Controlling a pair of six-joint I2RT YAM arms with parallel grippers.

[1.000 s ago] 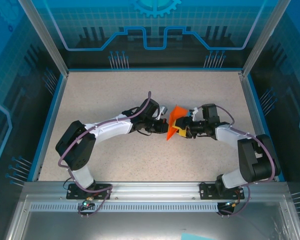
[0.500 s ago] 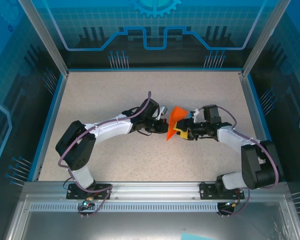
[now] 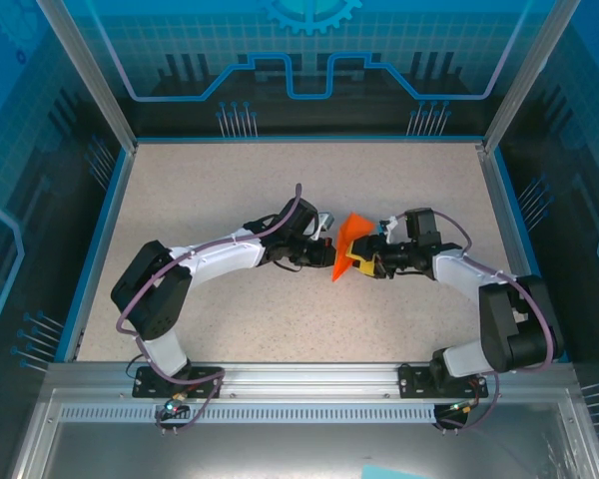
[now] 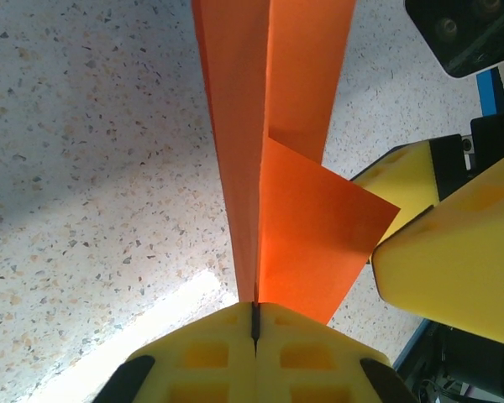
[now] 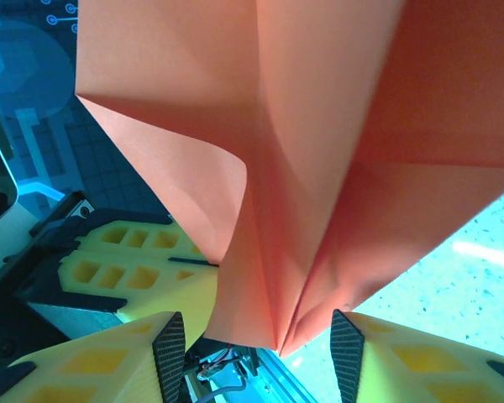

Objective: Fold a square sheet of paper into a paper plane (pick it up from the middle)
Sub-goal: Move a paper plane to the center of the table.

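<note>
Top external: paper plane (image 3: pixel 351 239) unmoved; right arm's elbow (image 3: pixel 514 324) shifted slightly.

bright orange plane (image 3: pixel 348 239); yellow fingers (image 4: pixel 206 357), black pads (image 5: pixel 170 357); beige table (image 3: pixel 210 190) speckled dark; blue circuit-patterned walls (image 3: pixel 309 60)

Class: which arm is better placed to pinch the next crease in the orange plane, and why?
Probably the right. The right gripper stands open astride the paper plane, free to close; the left gripper is shut on its fold, anchoring it.
</note>
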